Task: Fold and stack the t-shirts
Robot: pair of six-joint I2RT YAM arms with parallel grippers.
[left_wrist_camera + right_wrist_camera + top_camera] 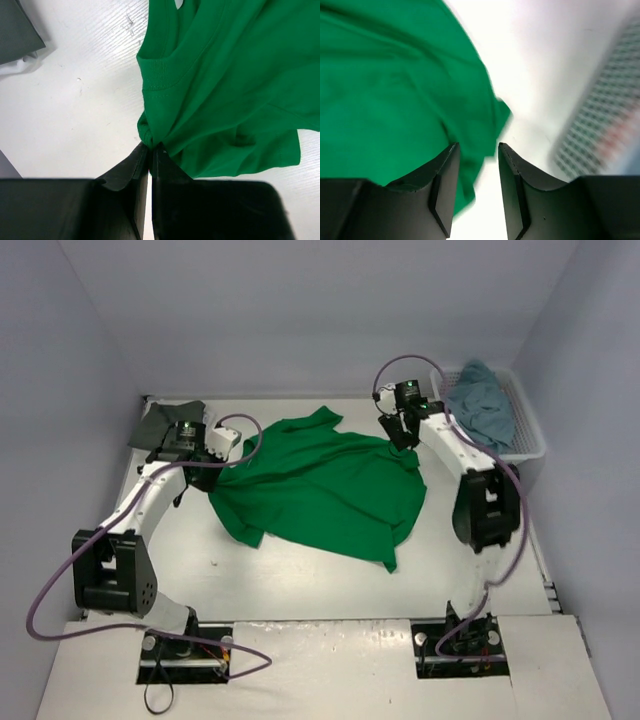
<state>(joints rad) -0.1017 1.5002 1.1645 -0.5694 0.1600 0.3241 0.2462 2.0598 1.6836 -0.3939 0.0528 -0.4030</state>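
Bright green soft cloth t-shirt (320, 490), matt knit and creased, with a ribbed, stitched collar band just ahead of the left gripper (150, 149) jaws. That and the right gripper (477, 150) have black hard plastic fingers, matt with a slight sheen along the edges. The white table top (75, 110) left of the left jaws is smooth, faintly streaked and scuffed. Right of the right jaws, a white plastic lattice basket (525, 430) holds limp teal-blue cloth (485, 405)

The left arm (140, 502) and right arm (457, 445) share white links joined by bulky black joint housings, on black base plates (185, 650). A purple cable (404, 359) loops beside each, from base to wrist. The left gripper (150, 148) and right gripper (478, 146) have matte black, wedge-shaped fingers (445, 170) with bevelled inner faces.
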